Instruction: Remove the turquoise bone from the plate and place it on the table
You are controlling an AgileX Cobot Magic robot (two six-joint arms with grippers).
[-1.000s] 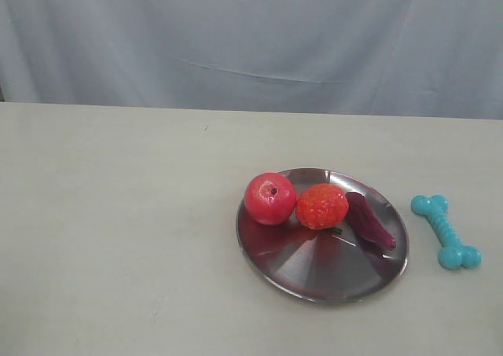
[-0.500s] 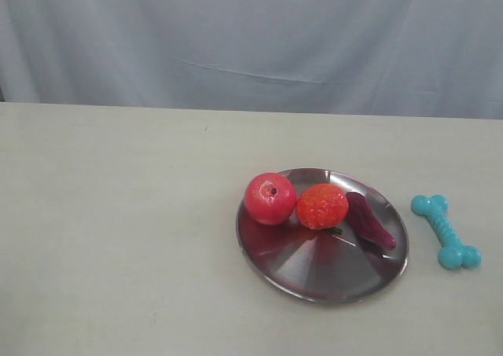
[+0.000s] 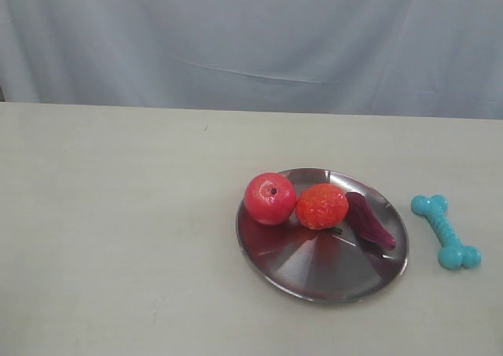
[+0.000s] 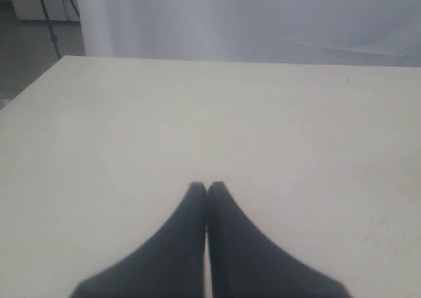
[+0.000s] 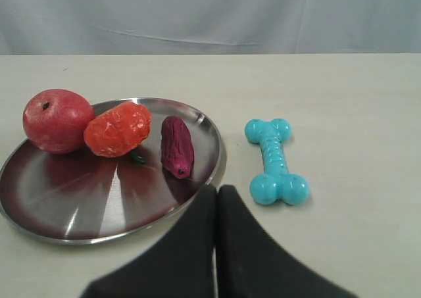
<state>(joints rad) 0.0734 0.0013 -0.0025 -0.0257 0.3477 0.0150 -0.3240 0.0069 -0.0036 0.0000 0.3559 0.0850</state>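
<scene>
The turquoise bone (image 3: 446,230) lies flat on the cream table (image 3: 118,214), just right of the steel plate (image 3: 314,273) and apart from its rim. In the right wrist view the bone (image 5: 275,161) rests beside the plate (image 5: 79,212). My right gripper (image 5: 218,190) is shut and empty, its tips near the plate's rim and short of the bone. Over bare table, my left gripper (image 4: 207,186) is also shut with nothing in it. Neither gripper shows in the exterior view.
On the plate sit a red ball (image 3: 269,198), an orange-red strawberry-like toy (image 3: 322,206) and a dark purple toy (image 3: 369,221). A pale blue-grey curtain (image 3: 251,42) hangs behind the table. The table's left edge (image 4: 29,87) shows in the left wrist view.
</scene>
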